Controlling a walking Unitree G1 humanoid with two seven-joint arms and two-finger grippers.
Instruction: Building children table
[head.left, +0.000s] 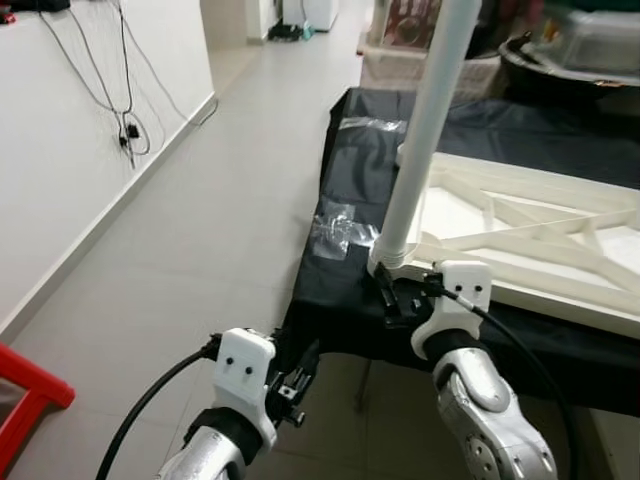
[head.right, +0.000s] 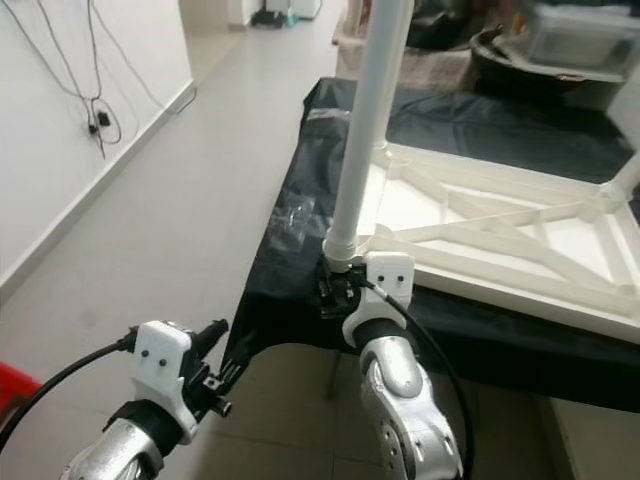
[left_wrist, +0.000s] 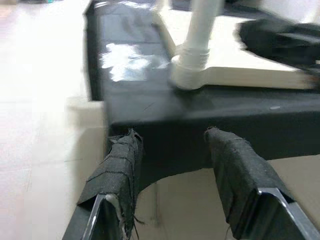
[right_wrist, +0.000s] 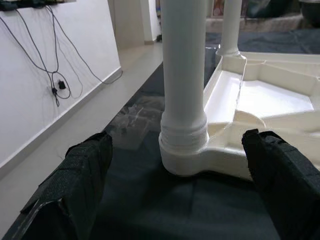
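Bright, even daylight — left wrist view motion-blurred, washed out.

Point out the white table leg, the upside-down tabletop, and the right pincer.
white table leg (right_wrist: 183, 75), right wrist view, mid shaft.
upside-down tabletop (head.right: 520, 275), right eye view, near rim.
right pincer (right_wrist: 182, 165), right wrist view, between its open fingertips.

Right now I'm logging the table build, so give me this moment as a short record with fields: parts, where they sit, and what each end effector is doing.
tabletop: white, upside down on a black cloth
leg: white tube standing upright in the near corner socket
second leg: at the far corner
right end effector: open, fingers either side of the leg's base, not touching it
left end effector: open, empty, below the cloth's edge
plastic wrap: clear, on the cloth beside the leg
floor: pale tiles
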